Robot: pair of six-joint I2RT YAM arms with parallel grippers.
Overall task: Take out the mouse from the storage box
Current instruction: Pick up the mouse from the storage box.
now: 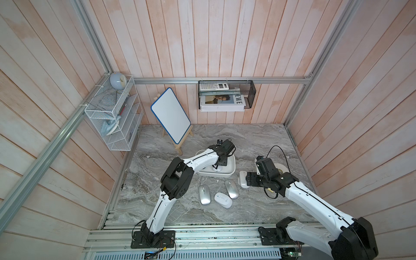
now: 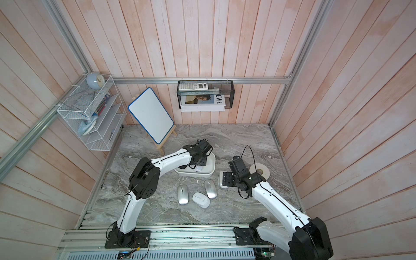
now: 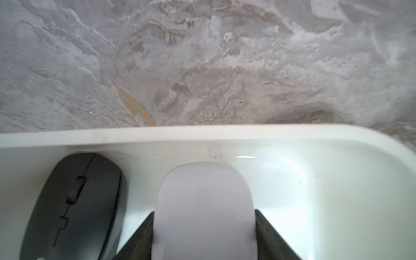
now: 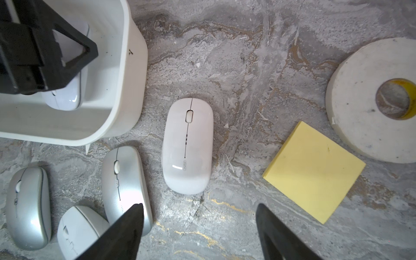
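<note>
The left gripper (image 3: 204, 211) is down in the storage box (image 3: 225, 135), fingers (image 3: 139, 236) pressed on both flanks of the white mouse (image 3: 203, 186), whose long axis runs out between them toward the wall, a black mouse (image 3: 74, 202) just beside it. The right gripper (image 4: 199, 204) hangs wide and empty over the table (image 4: 247, 67). Two mice in the box; outside, two silver mice (image 4: 125, 186) and two more white mice (image 4: 188, 146).

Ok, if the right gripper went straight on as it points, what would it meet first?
Probably the white mouse lying alone on the table, straight ahead of the open right gripper. Depth is unclear, so it could touch bare table just short of it.
</note>
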